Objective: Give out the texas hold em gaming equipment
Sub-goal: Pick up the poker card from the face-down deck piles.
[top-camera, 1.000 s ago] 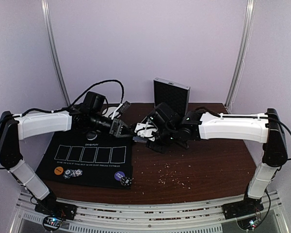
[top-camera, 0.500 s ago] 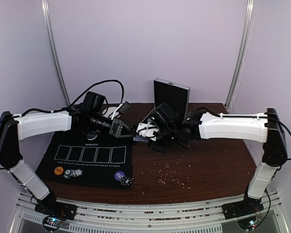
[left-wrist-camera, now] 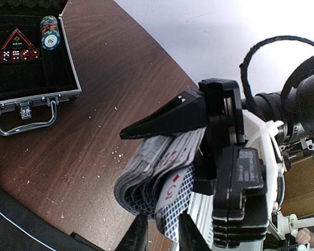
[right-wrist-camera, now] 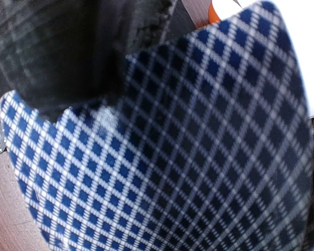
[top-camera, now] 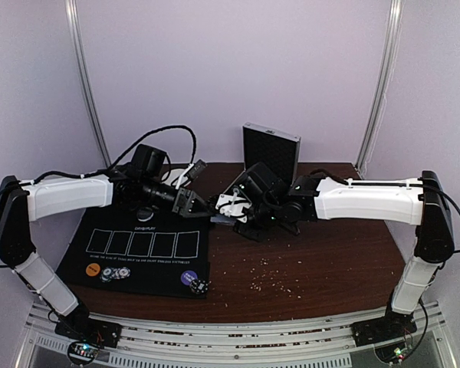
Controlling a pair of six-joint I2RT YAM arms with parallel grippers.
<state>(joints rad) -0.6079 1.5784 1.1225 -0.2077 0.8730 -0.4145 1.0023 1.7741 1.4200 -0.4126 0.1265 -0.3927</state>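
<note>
Beyond the deck [left-wrist-camera: 153,180], a case [left-wrist-camera: 35,98] lies open.

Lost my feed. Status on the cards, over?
Right end effector shut on deck. Left end effector at a card sticking out of it, grip unclear. Chip case stands apart.

Mat [top-camera: 149,264] on table's [top-camera: 330,261] left half with chips [top-camera: 116,273] and discs [top-camera: 93,269] along its near edge, open case [top-camera: 272,149] at back centre, deck [left-wrist-camera: 152,178] held in right gripper [top-camera: 222,208] above the table just right of the mat, in front of the case.
</note>
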